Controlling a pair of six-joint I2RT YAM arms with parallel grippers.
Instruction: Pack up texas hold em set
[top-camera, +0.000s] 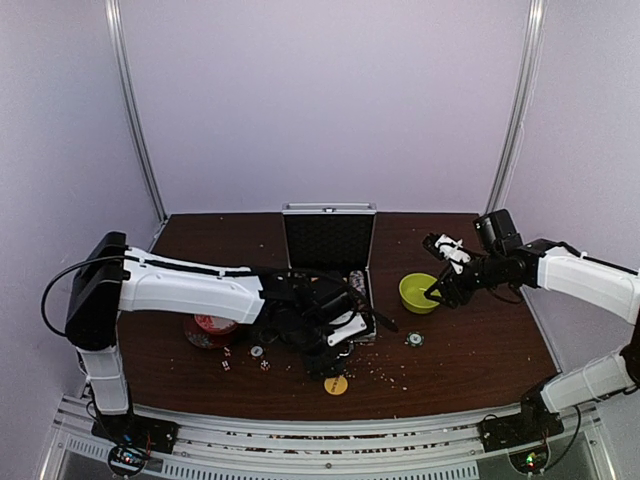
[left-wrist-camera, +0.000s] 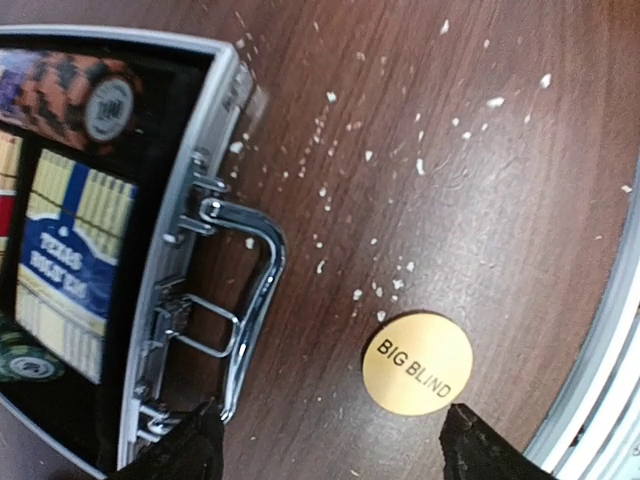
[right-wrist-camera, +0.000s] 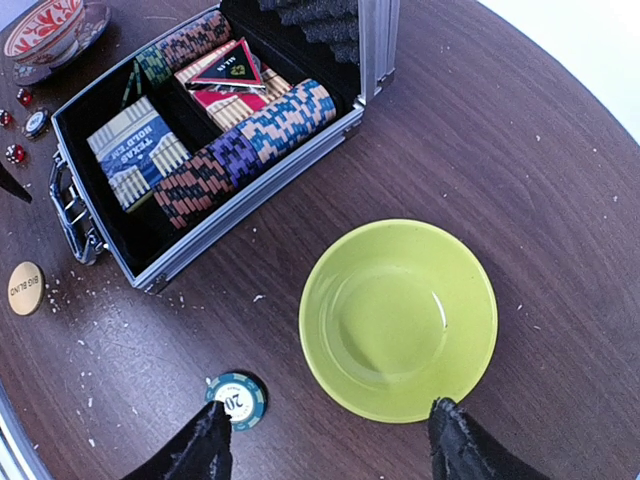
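The silver aluminium case (right-wrist-camera: 215, 215) lies open, black-lined, packed with striped chips (right-wrist-camera: 245, 145) and a blue-tan deck (right-wrist-camera: 135, 155); both the left gripper (left-wrist-camera: 330, 440) and the right gripper (right-wrist-camera: 330, 440) gape empty.

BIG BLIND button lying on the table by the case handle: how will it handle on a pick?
The BIG BLIND button is a thin disc lying flat on the bare wooden table, so the left gripper's fingers probably can't get under its edge. It looks smooth and rigid; likely to slide when nudged. It will probably not roll unless tipped on edge. The case handle crowds one side.
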